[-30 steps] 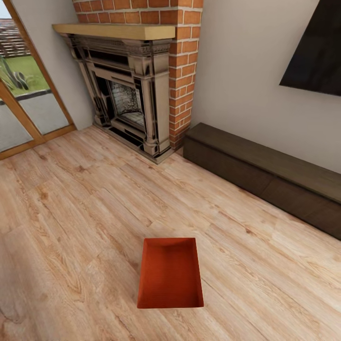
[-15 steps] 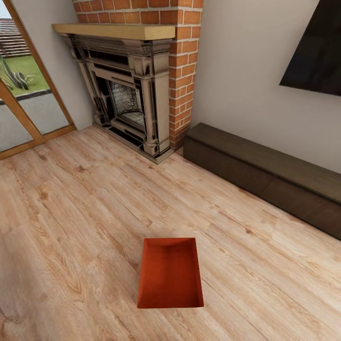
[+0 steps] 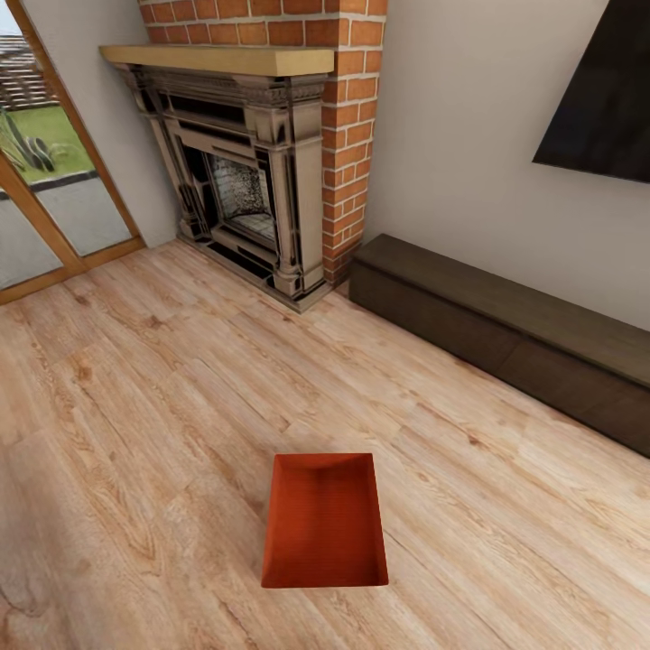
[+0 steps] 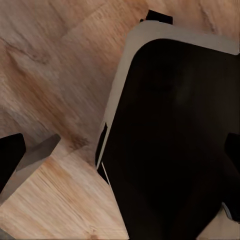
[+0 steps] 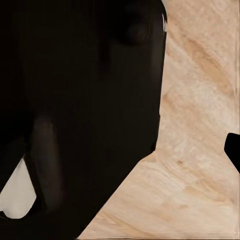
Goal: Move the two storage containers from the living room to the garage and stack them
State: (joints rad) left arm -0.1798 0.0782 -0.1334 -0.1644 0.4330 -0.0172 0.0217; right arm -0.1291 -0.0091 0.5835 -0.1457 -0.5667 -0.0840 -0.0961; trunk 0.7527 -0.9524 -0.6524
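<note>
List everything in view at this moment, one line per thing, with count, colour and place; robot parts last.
storage container: one, orange-red, open top, on the wood-plank floor, near centre of the head view.
wood-plank floor: one, light wood.
fireplace: one, red brick with dark surround and a wooden mantel, far wall.
low cabinet: one, dark brown, along the right wall.
wall panel: one, black, above the cabinet.
glass doors: wood-framed, far left.
left claw: dark fingertips at the wrist view's edges, over the robot's dark body.
right claw: one dark fingertip shows.

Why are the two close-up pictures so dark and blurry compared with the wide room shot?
Head view: even, soft light, sharp on the storage container and fireplace. Left wrist view: a dark, soft-edged body blocks much of the wood floor. Right wrist view: similar black bulk, pale washed-out planks beside it.
</note>
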